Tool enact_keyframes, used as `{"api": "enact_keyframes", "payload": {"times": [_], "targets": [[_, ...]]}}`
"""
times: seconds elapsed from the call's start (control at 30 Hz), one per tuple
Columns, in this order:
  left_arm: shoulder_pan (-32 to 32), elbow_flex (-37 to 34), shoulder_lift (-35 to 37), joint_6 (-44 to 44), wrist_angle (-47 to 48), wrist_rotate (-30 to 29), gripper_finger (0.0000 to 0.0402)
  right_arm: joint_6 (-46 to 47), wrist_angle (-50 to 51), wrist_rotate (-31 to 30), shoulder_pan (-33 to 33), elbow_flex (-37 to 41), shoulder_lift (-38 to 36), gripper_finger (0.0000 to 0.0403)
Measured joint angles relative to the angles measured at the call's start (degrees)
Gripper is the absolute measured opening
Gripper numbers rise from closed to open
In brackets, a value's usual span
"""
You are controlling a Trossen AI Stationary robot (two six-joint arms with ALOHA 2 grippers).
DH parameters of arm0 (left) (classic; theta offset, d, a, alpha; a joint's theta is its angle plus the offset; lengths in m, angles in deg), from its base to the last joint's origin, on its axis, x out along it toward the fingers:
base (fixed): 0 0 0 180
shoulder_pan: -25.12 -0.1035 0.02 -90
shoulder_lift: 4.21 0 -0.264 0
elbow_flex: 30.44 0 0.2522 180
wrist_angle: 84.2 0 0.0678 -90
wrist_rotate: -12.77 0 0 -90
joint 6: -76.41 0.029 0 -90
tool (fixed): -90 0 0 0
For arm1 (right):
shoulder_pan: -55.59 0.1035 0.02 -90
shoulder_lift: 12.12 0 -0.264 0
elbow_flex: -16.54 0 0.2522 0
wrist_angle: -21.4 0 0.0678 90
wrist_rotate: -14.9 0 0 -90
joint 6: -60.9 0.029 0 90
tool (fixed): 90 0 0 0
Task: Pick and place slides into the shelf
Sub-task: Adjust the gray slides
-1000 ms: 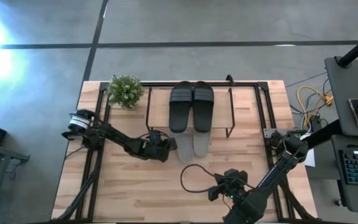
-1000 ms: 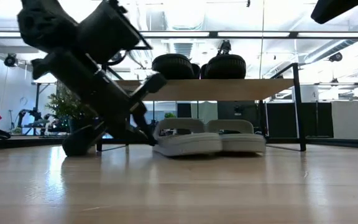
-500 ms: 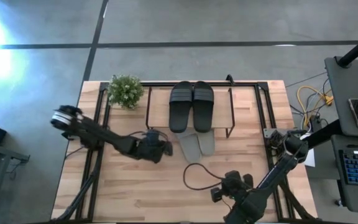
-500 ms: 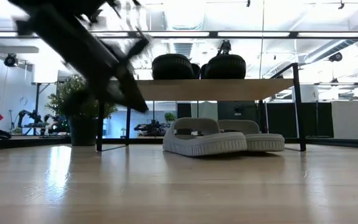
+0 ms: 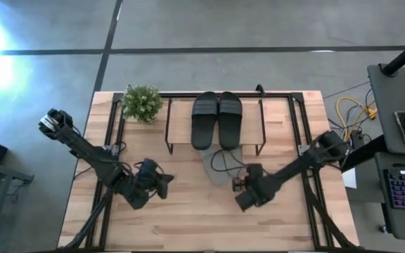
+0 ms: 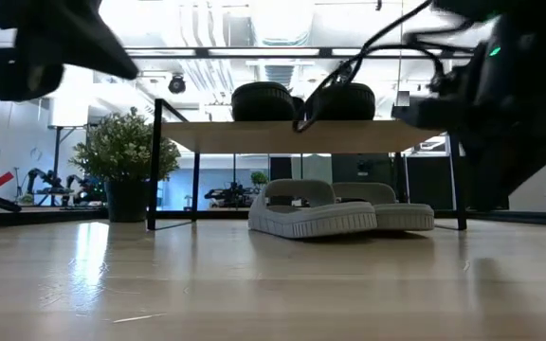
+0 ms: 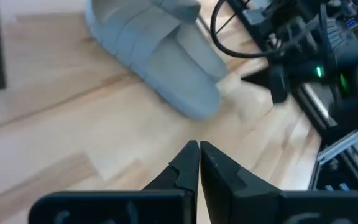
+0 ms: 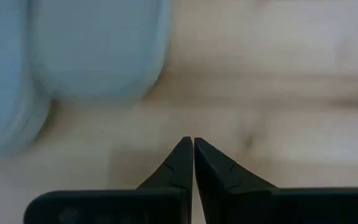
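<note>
I see black slides (image 5: 217, 119) on top of shelf (image 5: 181, 126), grey pair (image 6: 335, 208) under it. My right gripper (image 8: 193, 146) closed, empty, near grey heels. Left gripper (image 7: 199, 149) closed too, well off.

Table (image 5: 188, 218): light wood planks, smooth, with a soft sheen. Shelf (image 6: 301, 135): pale wood board on thin black metal wire legs. Black slides (image 5: 216, 119): matt rubber, ribbed straps. Grey-green slides (image 6: 339, 210): matt rubber, grooved sole edges. Plant (image 5: 142, 102): leafy green.
</note>
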Motion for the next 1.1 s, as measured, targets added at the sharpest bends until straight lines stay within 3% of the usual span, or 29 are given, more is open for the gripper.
{"api": "enact_keyframes", "payload": {"times": [0.2, 0.5, 0.9, 1.1], "targets": [[2.75, 0.19, -0.93, -2.53, 0.07, -0.05, 0.0, -1.74, -0.99, -0.25, -3.43, 5.87, -4.3, 0.0008], [3.1, 0.15, -1.33, -2.54, 0.05, 0.04, 0.0, -11.69, -11.08, -2.54, -11.49, 11.0, -4.77, 0.0008], [3.17, 0.15, -1.33, -2.43, 0.22, 0.51, 0.0, -20.41, -16.19, -4.64, -13.46, 9.62, -4.73, 0.0009], [3.17, 0.13, -1.33, -2.41, 0.58, 0.51, 0.0, -21.03, -18.44, -8.95, -13.36, 6.98, -4.73, 0.0009]]}}
